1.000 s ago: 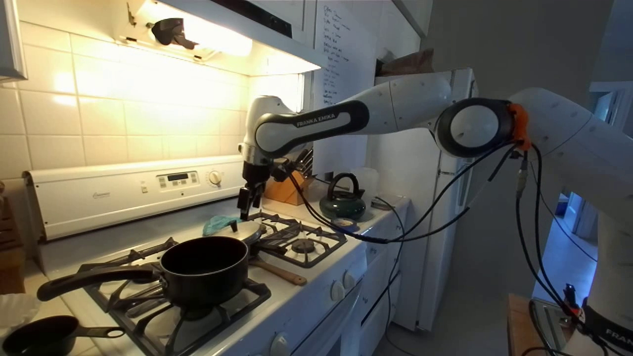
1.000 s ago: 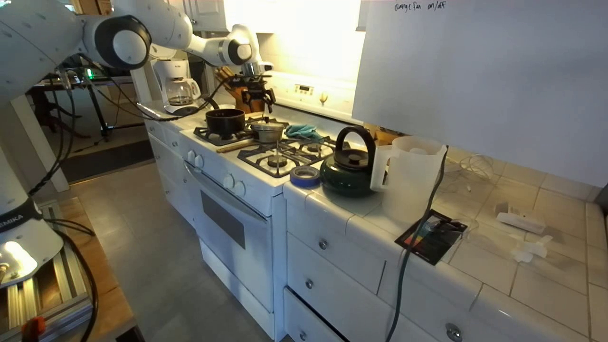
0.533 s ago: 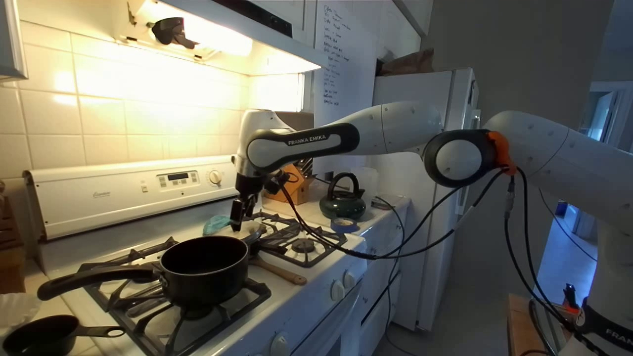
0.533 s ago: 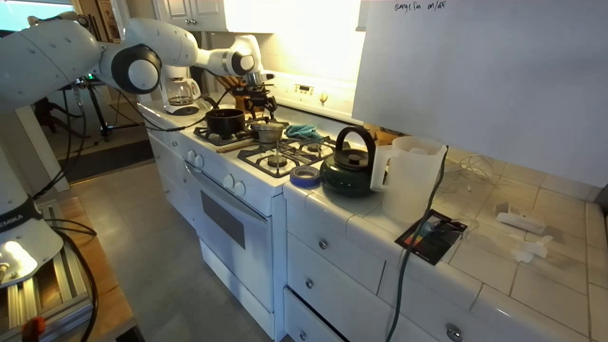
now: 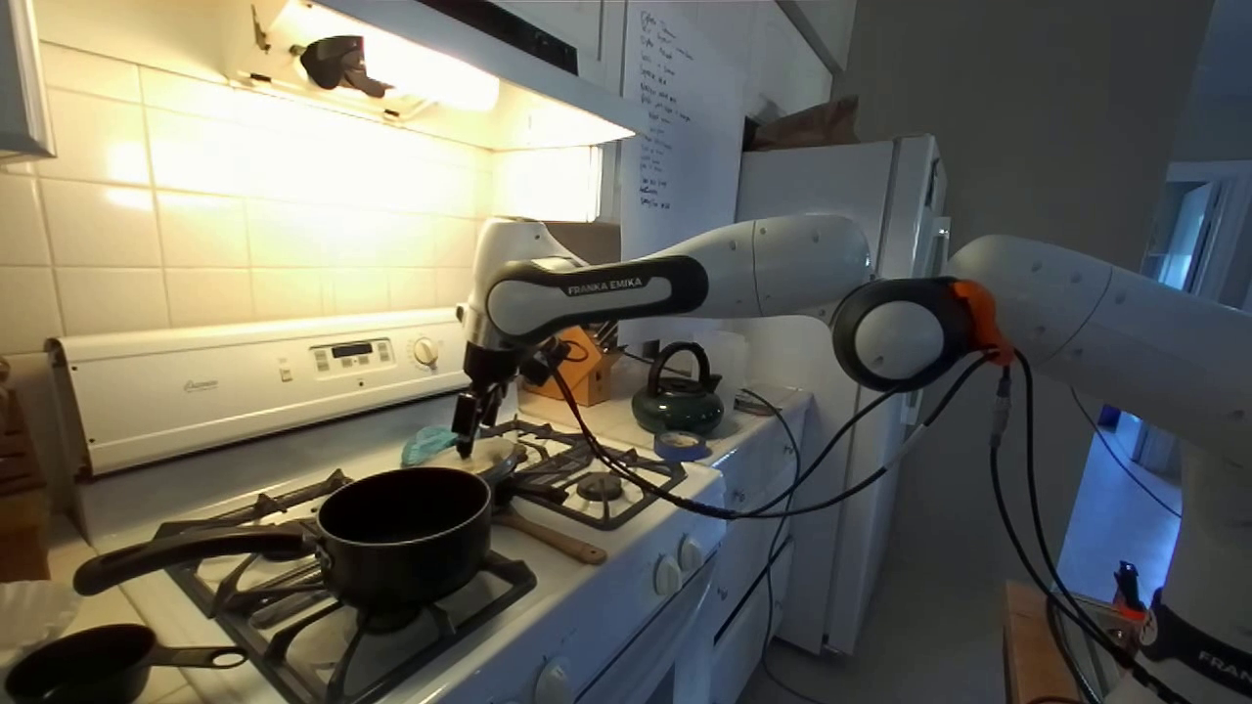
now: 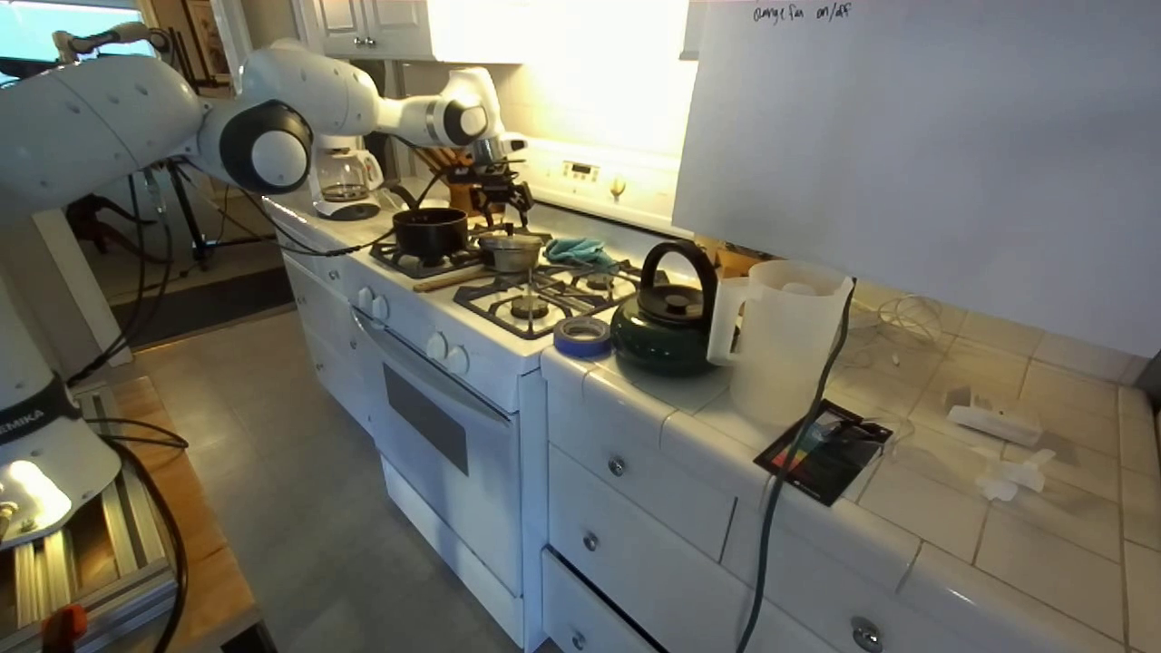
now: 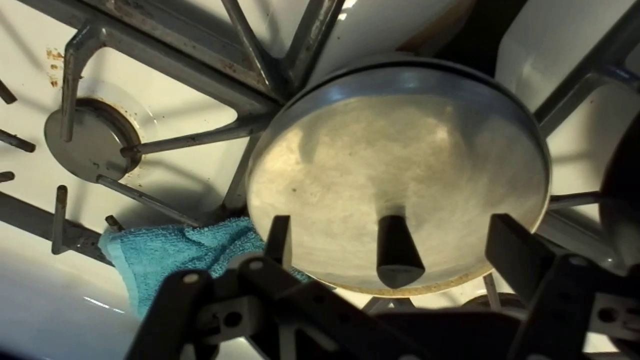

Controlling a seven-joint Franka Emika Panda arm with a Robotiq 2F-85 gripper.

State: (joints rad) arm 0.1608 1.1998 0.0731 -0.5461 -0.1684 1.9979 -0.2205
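Hand point(image 7: 392, 235) wide, nothing held; knob point(image 7: 397, 245) shows btwn fingers point(image 7: 517, 255) in wrist view, lid point(image 7: 400, 160) on pot point(image 6: 512, 257), cloth point(image 7: 180, 255) beside, stove point(image 6: 492, 367) below. Prob. lining-up step; next move calls for centring on knob before closing.

1. Lid point(image 7: 400, 160): round, shallow-domed silver metal; dull sheen, faintly smudged, with small dark specks; it sits level on its pot, covering the mouth.
2. Knob point(image 7: 399, 247): black; narrow where it meets the lid, wider towards the tip; it stands upright at the middle of the lid.
3. Pot point(image 6: 512, 257): small, silver-grey metal; it stands upright on the stove point(image 6: 494, 376) amid black grates point(image 7: 172, 70), though which bars bear it cannot be told; a black saucepan point(image 6: 431, 234) is near on one side, a teal cloth point(image 7: 185, 250) just beside it on another; whether cloth and pot touch is unclear.
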